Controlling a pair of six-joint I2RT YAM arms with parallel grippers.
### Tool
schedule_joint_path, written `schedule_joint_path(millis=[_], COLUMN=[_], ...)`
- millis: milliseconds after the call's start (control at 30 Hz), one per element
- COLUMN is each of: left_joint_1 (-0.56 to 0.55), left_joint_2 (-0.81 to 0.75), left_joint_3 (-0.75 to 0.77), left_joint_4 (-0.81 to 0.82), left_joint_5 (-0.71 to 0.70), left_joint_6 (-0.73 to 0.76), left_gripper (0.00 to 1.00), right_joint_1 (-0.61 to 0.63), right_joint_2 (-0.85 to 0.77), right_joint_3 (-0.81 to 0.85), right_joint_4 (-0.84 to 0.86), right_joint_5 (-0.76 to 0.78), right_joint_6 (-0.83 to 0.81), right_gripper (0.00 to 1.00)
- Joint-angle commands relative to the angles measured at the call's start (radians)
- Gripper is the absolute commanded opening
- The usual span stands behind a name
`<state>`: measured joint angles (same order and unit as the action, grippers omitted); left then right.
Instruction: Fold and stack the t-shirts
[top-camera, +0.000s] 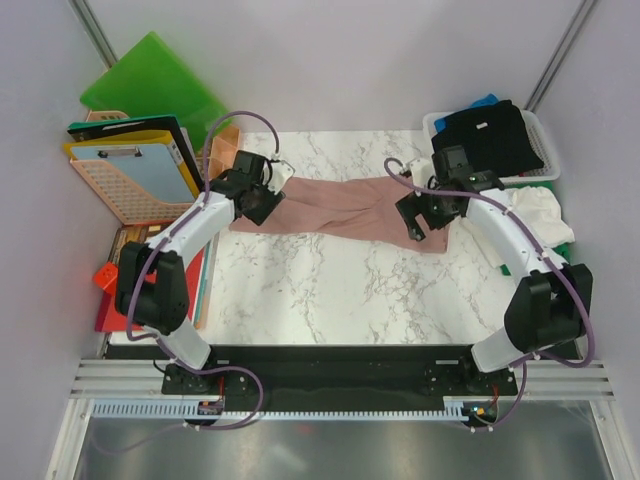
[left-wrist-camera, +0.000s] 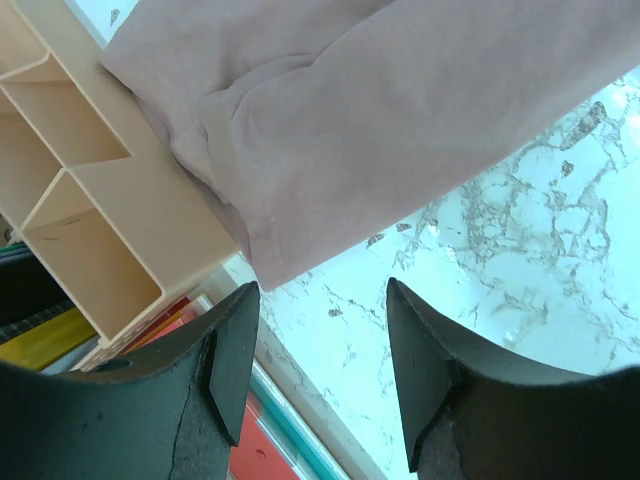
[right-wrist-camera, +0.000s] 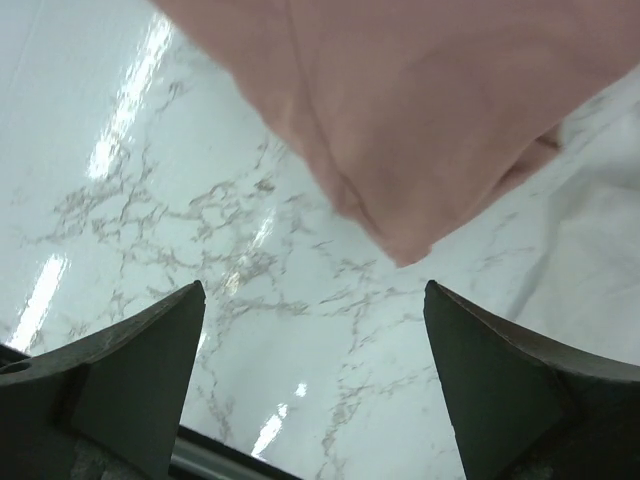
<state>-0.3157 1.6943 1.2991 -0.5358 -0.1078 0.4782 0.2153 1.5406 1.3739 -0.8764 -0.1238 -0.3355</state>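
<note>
Marble-patterned table (top-camera: 330, 290). One pink t-shirt (top-camera: 340, 208): bunched band across the far half, between two grippers. Left gripper (left-wrist-camera: 320, 300): jaws apart, empty, at the shirt's left end beside one beige divided tray (left-wrist-camera: 90, 200). Right gripper (right-wrist-camera: 312, 295): jaws wide, empty, at the shirt's right end. Far right: one white basket (top-camera: 545, 150) of black t-shirts (top-camera: 490, 135); one white t-shirt (top-camera: 535, 210) beside it.

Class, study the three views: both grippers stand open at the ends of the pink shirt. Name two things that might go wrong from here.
1. The pink t-shirt lies bunched and narrowed mid-length, so a fold from here may come out crooked.
2. Its left end rests at the beige divider tray; the left gripper might snag the tray when regrasping.
3. Its right end borders the white cloth; the right gripper might pinch both.
</note>
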Motion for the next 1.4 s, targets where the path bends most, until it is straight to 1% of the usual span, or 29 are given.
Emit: schedule_joint_path(millis=[0,67,133,167,233,433,567,667,800,900,1033,1100,1233,1367], left_joint_1=[0.003,0.003,0.003,0.003,0.003,0.003,0.003,0.001,0.003,0.001,0.001,0.003,0.003,0.003], left_joint_2=[-0.050,-0.051,-0.061,-0.067,-0.090,-0.113,-0.101,-0.087,-0.082,-0.088,-0.087,-0.084,-0.085,-0.085], left_joint_3=[-0.047,-0.069,-0.081,-0.093,-0.103,-0.106,-0.115,-0.113,-0.106,-0.106,-0.115,-0.118,-0.124,-0.130], left_joint_4=[0.011,0.010,0.013,0.016,0.017,0.017,0.020,0.020,0.020,0.022,0.023,0.026,0.027,0.027], left_joint_5=[0.062,0.063,0.063,0.063,0.069,0.034,0.048,0.056,0.040,0.031,0.033,0.034,0.034,0.039], left_joint_6=[-0.036,-0.039,-0.038,-0.038,-0.033,-0.007,-0.018,-0.027,-0.018,-0.010,-0.010,-0.013,-0.013,-0.010], left_gripper=[0.61,0.61,0.61,0.61,0.61,0.61,0.61,0.61,0.60,0.60,0.60,0.60,0.60,0.60], right_joint_1=[0.002,0.001,0.001,0.002,0.002,0.002,0.002,0.002,0.002,0.001,0.001,0.002,0.002,-0.002], right_joint_2=[-0.002,0.019,0.064,0.076,0.122,0.210,0.285,0.387,0.486,0.510,0.472,0.444,0.385,0.270], right_joint_3=[-0.116,-0.162,-0.177,-0.182,-0.167,-0.006,0.125,0.206,0.257,0.235,0.156,0.127,0.018,-0.087], right_joint_4=[0.023,0.060,0.114,0.131,0.165,0.168,0.178,0.186,0.166,0.162,0.169,0.162,0.117,0.067], right_joint_5=[-0.111,-0.085,-0.047,-0.039,-0.014,-0.033,-0.016,0.003,0.015,0.012,0.006,0.012,0.036,0.078], right_joint_6=[-0.005,0.009,0.018,0.018,0.026,0.064,0.093,0.113,0.124,0.130,0.131,0.125,0.089,0.047], right_gripper=[0.97,0.95,0.88,0.87,0.87,0.89,0.90,0.90,0.89,0.89,0.89,0.89,0.90,0.92])
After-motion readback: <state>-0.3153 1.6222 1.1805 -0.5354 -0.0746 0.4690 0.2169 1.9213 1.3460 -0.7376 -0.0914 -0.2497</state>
